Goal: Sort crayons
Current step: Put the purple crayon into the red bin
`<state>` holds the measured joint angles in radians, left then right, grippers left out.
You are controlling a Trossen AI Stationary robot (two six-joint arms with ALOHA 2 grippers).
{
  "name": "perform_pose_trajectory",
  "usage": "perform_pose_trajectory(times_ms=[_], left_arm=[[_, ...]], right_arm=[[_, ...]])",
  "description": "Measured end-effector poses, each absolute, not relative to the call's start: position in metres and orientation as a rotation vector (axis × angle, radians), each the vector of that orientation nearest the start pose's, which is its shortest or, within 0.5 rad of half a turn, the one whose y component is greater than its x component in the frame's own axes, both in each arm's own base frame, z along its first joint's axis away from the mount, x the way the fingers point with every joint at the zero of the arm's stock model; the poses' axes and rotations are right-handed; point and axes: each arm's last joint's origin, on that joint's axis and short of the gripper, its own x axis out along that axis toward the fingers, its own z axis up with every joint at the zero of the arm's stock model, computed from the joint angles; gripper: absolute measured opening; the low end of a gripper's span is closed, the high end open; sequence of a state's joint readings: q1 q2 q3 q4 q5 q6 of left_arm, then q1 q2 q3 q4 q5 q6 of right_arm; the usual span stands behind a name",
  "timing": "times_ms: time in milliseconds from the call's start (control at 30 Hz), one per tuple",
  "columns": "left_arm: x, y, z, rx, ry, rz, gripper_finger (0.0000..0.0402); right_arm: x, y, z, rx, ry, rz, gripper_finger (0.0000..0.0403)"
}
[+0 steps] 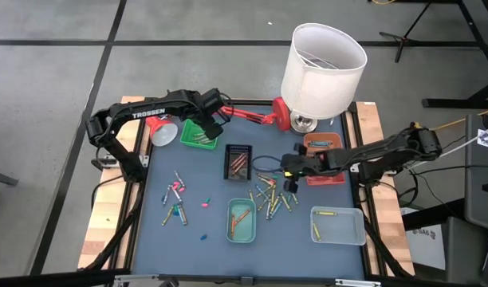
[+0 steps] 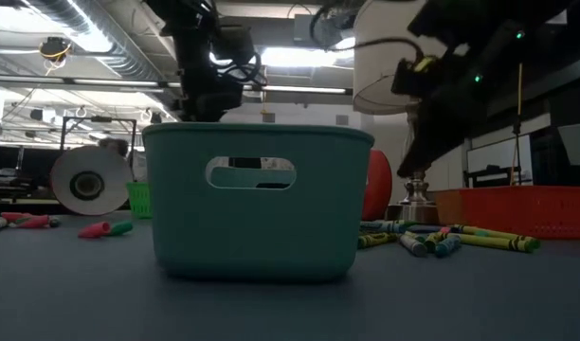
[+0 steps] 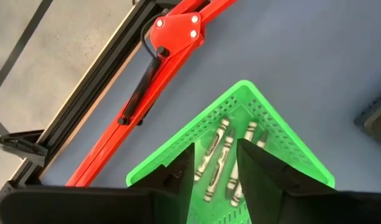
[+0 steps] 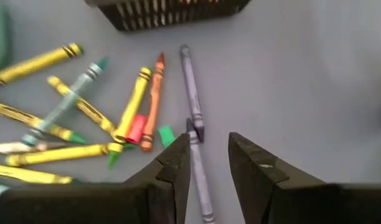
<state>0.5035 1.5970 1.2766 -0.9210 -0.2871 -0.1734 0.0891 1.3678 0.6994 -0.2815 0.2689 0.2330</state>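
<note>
Left gripper [image 3: 216,180]: over the green tray [image 1: 198,134] near the tabletop's far left corner; fingers parted, nothing between them.
Green tray contents: several pale crayons [image 3: 216,155] lie in it, directly below the parted fingers.
Right gripper [image 4: 209,165]: low over the middle of the tabletop, just right of the dark tray [image 1: 238,159]; fingers parted, holding nothing.
Purple crayon [image 4: 192,93]: flat on the mat, one end by the dark tray, the other meeting a second purple crayon.
Loose pile [image 1: 272,195]: mostly yellow crayons, with orange and green ones, at the centre of the tabletop beside the right gripper.
Second scatter [image 1: 176,199]: pink, green and blue crayons and bits toward the near left side.
Other trays: teal tray [image 1: 242,219] at the near edge, clear tray [image 1: 337,225] at the near right corner with yellow crayons, orange tray [image 1: 324,143] at the far right.
Lamp [image 1: 320,68]: stands at the far edge, its red arm [image 1: 252,115] reaching left.
</note>
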Motion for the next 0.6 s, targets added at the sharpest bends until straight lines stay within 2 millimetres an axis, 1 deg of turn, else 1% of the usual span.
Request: perform_pose_trajectory(times_ms=[133, 333, 467, 600], left_arm=[[0.269, 0.156, 0.257, -0.277, 1.184, 0.793, 0.0106], [0.270, 0.157, 0.258, -0.277, 1.167, 0.795, 0.0096], [0.270, 0.157, 0.258, -0.277, 1.167, 0.795, 0.0091], [0.270, 0.156, 0.258, -0.276, 1.167, 0.793, 0.0090]], right_arm=[[0.258, 0.015, 0.165, 0.007, 0.956, -0.262, 0.0108], [0.265, 0.016, 0.147, -0.029, 1.002, -0.248, 0.0108], [0.265, 0.016, 0.141, -0.038, 1.036, -0.250, 0.0108], [0.266, 0.015, 0.139, -0.037, 1.044, -0.254, 0.0108]])
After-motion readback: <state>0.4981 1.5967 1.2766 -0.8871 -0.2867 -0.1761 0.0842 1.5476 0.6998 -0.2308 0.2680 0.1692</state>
